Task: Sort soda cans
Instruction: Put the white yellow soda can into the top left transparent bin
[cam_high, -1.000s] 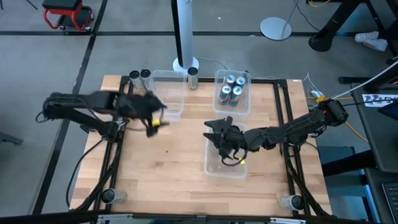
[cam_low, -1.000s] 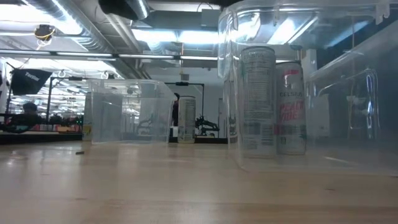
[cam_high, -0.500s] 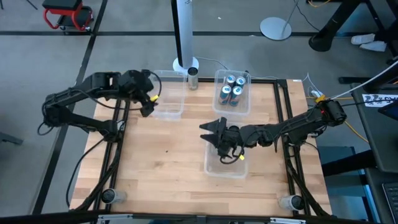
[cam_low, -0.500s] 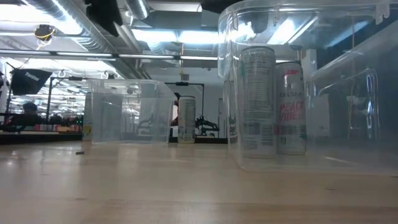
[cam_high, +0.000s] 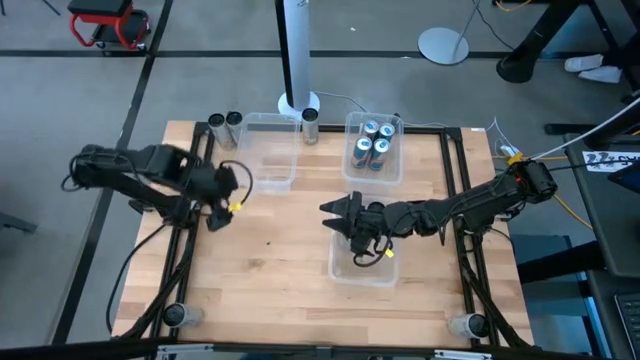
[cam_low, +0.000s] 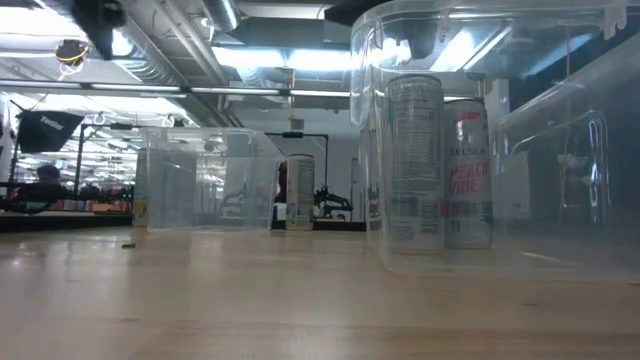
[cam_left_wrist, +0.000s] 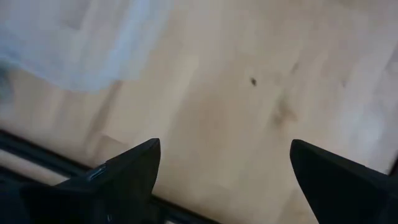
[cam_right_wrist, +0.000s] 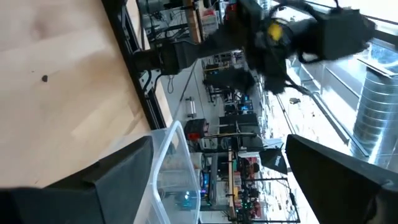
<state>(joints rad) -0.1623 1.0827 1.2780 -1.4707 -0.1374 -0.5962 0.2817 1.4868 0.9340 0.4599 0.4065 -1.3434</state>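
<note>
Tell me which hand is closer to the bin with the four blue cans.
The right hand. It hangs just in front of that bin, over the table's middle, while the left hand is farther away near the table's left side.

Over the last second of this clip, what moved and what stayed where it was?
The left gripper, open and empty, swung up toward the far-left bin, then pulled back toward the table's left edge. The right gripper, also open and empty, shifted slightly left above the near bin. The four cans and the bins stayed put.
</note>
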